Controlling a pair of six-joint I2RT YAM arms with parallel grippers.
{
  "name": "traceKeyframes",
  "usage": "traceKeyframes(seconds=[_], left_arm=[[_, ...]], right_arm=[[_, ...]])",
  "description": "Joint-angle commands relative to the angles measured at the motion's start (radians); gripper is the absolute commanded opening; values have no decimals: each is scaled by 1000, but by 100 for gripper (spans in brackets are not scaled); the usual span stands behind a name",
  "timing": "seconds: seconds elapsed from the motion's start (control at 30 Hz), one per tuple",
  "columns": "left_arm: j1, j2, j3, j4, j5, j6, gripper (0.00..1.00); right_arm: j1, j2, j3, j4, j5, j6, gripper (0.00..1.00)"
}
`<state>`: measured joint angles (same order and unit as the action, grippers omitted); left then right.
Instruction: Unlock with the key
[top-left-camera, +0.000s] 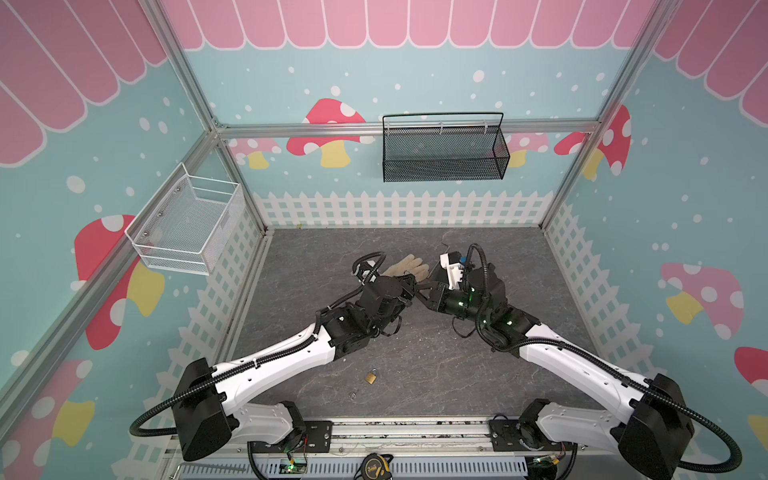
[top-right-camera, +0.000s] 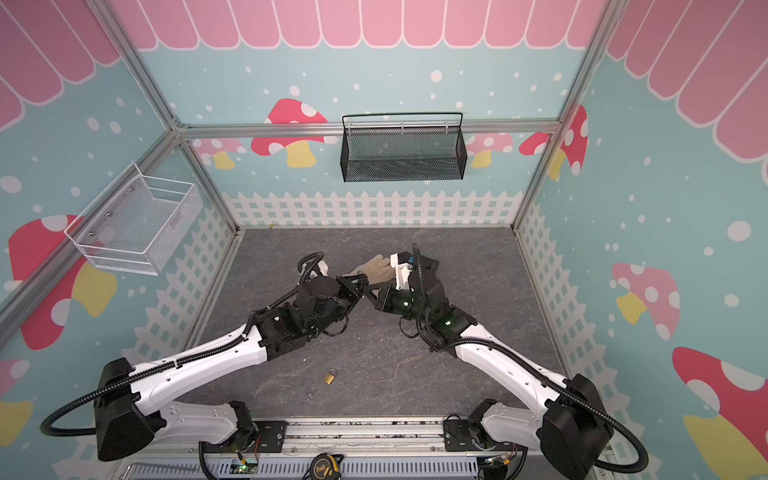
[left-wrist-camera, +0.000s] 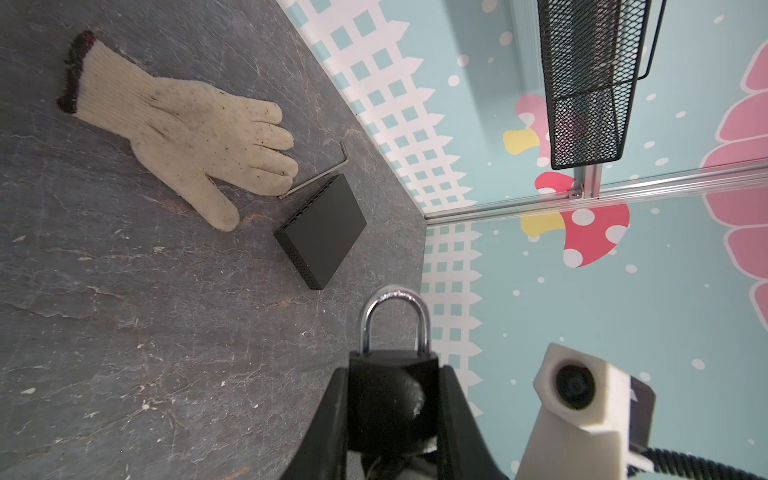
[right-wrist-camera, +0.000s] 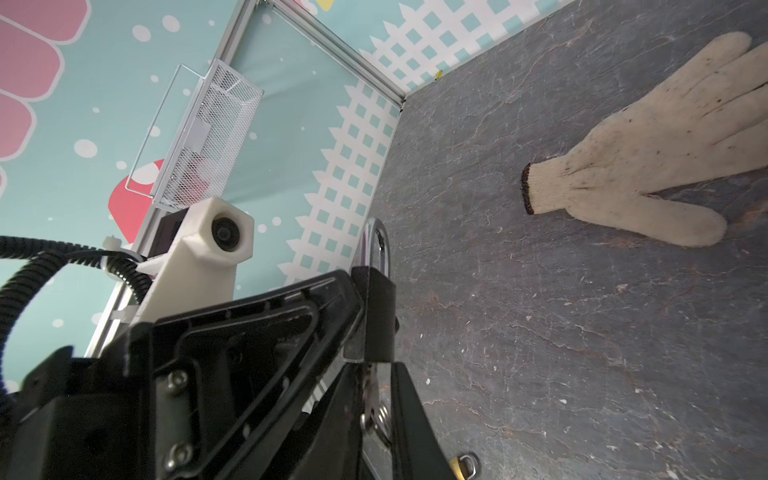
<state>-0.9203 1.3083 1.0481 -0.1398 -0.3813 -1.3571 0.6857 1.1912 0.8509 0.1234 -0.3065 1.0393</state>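
Left end effector (top-left-camera: 410, 286) meets right end effector (top-left-camera: 421, 289) midair

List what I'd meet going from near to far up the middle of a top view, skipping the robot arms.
Yellow and black tape measure → small brass padlock → cream knitted work glove → black mesh wall basket.

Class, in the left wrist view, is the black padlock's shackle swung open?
No, both legs of the shackle sit in the black padlock's body.

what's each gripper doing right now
left gripper: closed on the black padlock
right gripper: closed on the key
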Motion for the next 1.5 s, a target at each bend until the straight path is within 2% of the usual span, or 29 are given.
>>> traceKeyframes(seconds=[0.0, 0.3, 0.47, 0.67, 0.97, 1.1, 1.2, 1.27, 1.33, 1.47], left_arm=[[-5, -7, 56, 62, 5, -1, 0], [-4, -15, 43, 93, 23, -41, 0], [-3, -24, 9, 167, 50, -82, 0], [-4, -18, -15, 267, 56, -89, 0], [-2, 11, -30, 364, 121, -103, 0], [3, 7, -24, 358, 126, -87, 0], [5, -5, -9, 290, 121, -61, 0], [5, -18, 2, 213, 110, -44, 20], [9, -27, 39, 128, 103, 18, 34], [23, -5, 177, -165, 68, 187, 48]], right_arm=[[9, 5, -4, -81, 7, -16, 13], [9, -5, -8, -47, -30, 29, 0], [9, -12, -16, -23, -54, 85, 0], [8, -10, -56, 100, -132, 242, 0], [-11, -43, -124, 217, -138, 376, 0], [-16, -57, -100, 153, -93, 316, 0], [-37, -89, -108, 148, -54, 289, 0], [-46, -101, -103, 126, -26, 261, 0], [-51, -107, -90, 92, 4, 208, 0], [-52, -102, -19, -4, 57, 19, 0]])
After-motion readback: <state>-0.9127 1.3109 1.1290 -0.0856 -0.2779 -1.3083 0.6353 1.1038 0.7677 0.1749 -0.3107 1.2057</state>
